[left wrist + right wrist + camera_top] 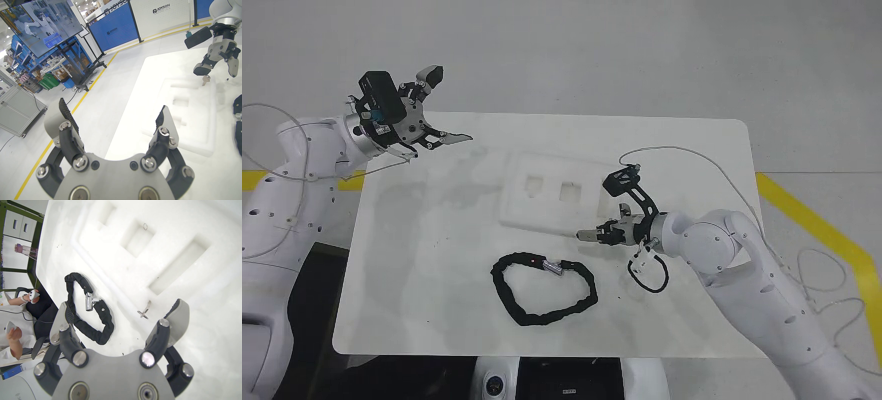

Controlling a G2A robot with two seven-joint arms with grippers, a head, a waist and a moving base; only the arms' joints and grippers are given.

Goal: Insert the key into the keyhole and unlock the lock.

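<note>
Lock: black fabric-sleeved chain loop (109, 324) with a silver cylinder, lying flat on the white rounded table (422, 260), just beside a white foam tray (542, 212) with rectangular pockets. Left gripper (448, 105) hangs over the table's far left corner, jaws wide apart. Right gripper (121, 308) sits low by the tray's near edge, jaws also apart. Small silver key (144, 311) leans against that tray edge, just ahead of the right fingers, unclamped.

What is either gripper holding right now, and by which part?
Nothing. The left gripper and right gripper are both open; the key rests ungripped by the foam tray edge, just ahead of the right one's jaws.
</note>
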